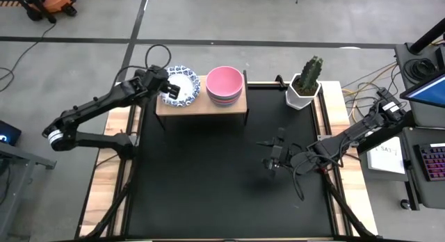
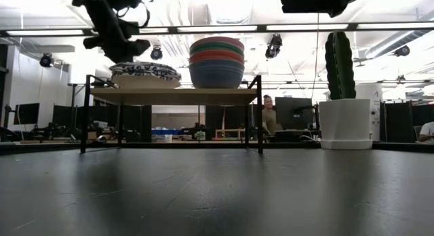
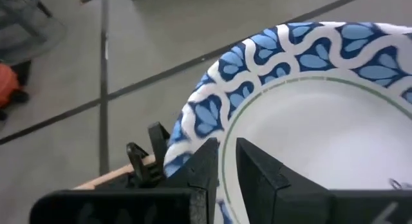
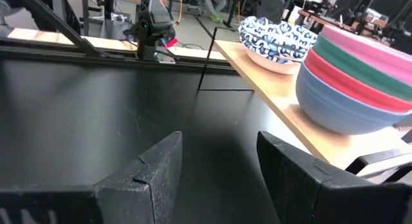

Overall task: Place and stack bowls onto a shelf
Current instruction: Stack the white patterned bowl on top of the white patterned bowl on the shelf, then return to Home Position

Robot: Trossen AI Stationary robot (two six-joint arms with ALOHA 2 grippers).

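Your left pincer (image 1: 169, 90) sits over the left end of the shelf (image 1: 201, 106), its fingers (image 3: 257, 176) nearly closed on the scalloped rim of the blue-patterned white bowls (image 1: 182, 87), both fingers inside the outer edge. These bowls rest on the shelf beside the stack of plain bowls (image 1: 225, 85), pink on top, then green, red and grey-blue at the bottom. The shelf stands at the far edge of the black mat (image 1: 208, 179) on the surface. Your right pincer (image 1: 272, 158) hovers high over the mat, well apart from the shelf, fingers spread and holding nothing. A potted cactus (image 1: 306, 82) stands near the shelf's right end.
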